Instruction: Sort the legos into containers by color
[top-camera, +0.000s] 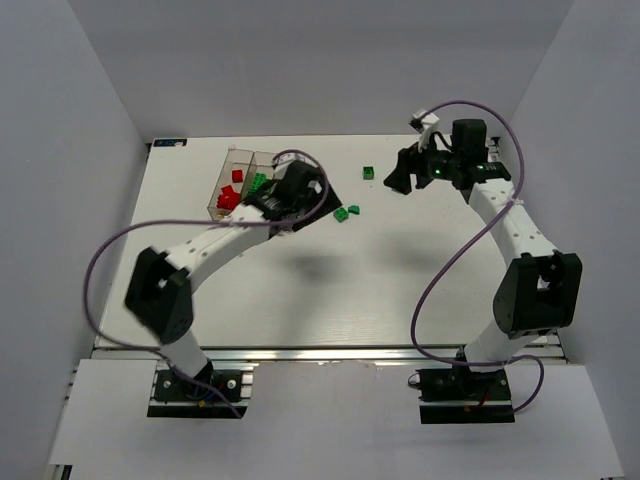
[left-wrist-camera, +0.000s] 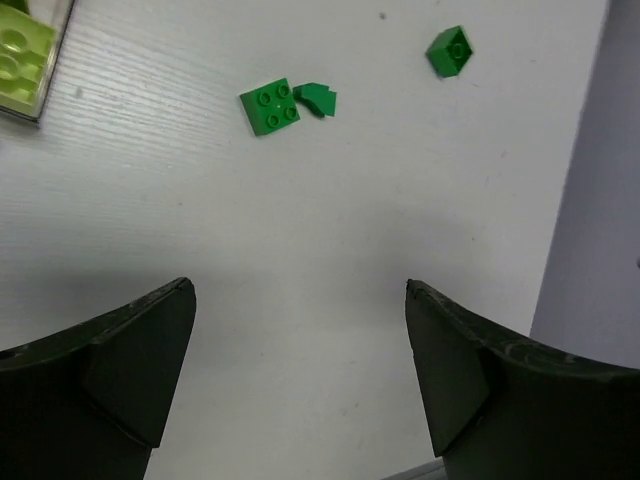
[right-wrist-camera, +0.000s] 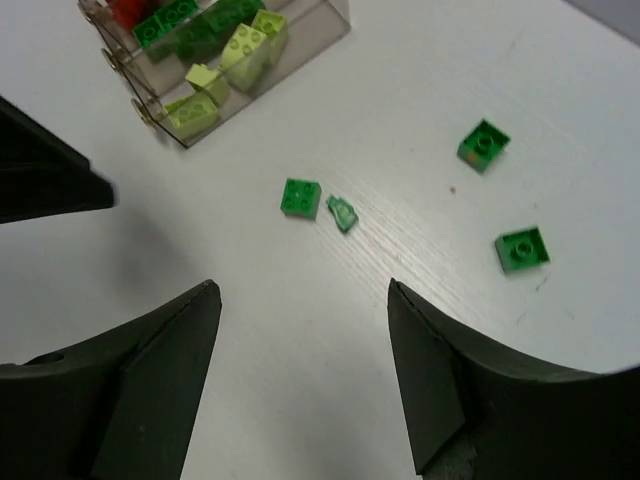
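Right wrist view: four green legos (right-wrist-camera: 300, 197) are noted loose near the part-filled containers (right-wrist-camera: 310, 35). The left gripper (left-wrist-camera: 298, 320) and right gripper (right-wrist-camera: 300, 295) are held wide, empty. A green pick-up is judged in hand; descent over one is required.

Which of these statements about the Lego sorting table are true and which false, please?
1. The left gripper and the right gripper are both open and empty. True.
2. The right wrist view shows four green legos loose on the table. True.
3. One of them is red. False: all are green.
4. The containers are empty. False: pale yellow-green bricks lie inside.
5. The containers stand by the right gripper. False: by the left gripper.
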